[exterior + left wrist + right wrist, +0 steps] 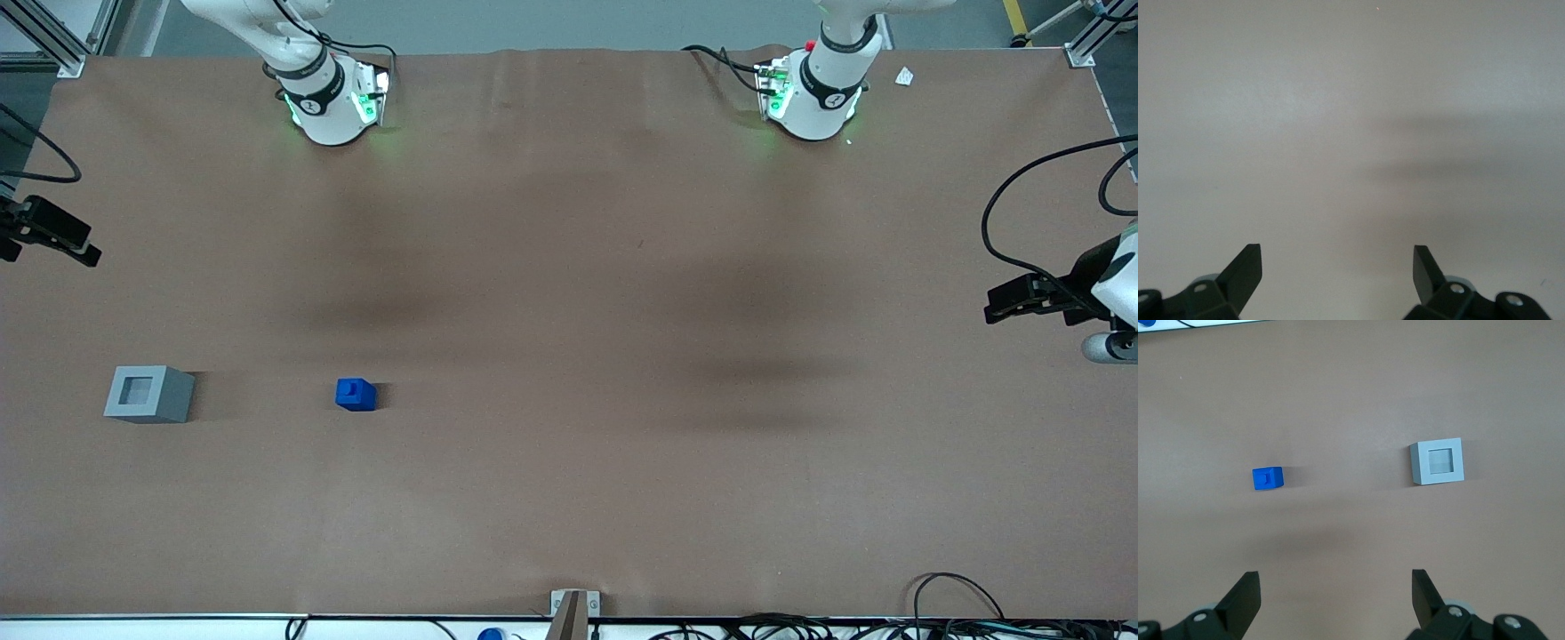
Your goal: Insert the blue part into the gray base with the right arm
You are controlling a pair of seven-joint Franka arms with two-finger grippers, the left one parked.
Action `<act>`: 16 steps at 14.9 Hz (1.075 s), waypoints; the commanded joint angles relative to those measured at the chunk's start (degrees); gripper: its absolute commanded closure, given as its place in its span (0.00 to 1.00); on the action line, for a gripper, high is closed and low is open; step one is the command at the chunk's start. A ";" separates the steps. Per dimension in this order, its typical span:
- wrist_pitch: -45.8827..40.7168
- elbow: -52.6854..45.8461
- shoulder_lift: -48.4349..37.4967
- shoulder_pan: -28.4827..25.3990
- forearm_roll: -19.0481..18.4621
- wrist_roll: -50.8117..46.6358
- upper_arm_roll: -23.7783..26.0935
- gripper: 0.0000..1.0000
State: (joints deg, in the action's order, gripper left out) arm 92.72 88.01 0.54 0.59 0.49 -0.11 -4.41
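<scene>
Nearest the front camera, the blue part (356, 394) and the gray base (148, 394) rest on the brown surface (569, 498) at about equal distance from that camera, well apart from each other. As the front view shows them, the base sits at 9 o'clock from the part, closer to the working arm's end. Neither item is touched; the gap between them leaves room for a descent onto the part alone. The right arm (316, 84) shows its green-lit foot and its gripper in the front view. Its pincer (1336, 593) hangs high above the surface with both fingers spread wide and nothing between them, a posture suited to a downward approach. Judged from this layout, the task has not begun: the part must first be grasped, then carried over the base. The blue part (1267, 479) is a small bright cube carrying a smaller square stud on its top face. The gray base (1437, 462) is a clearly larger light cube whose top face holds a square recess, facing upward and unobstructed.
</scene>
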 commanded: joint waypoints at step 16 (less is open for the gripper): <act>-0.79 1.46 5.25 -4.01 -0.40 -1.28 0.81 0.00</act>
State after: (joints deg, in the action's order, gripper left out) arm 91.61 89.66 3.52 -1.64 0.51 0.40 -3.71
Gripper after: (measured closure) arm 0.000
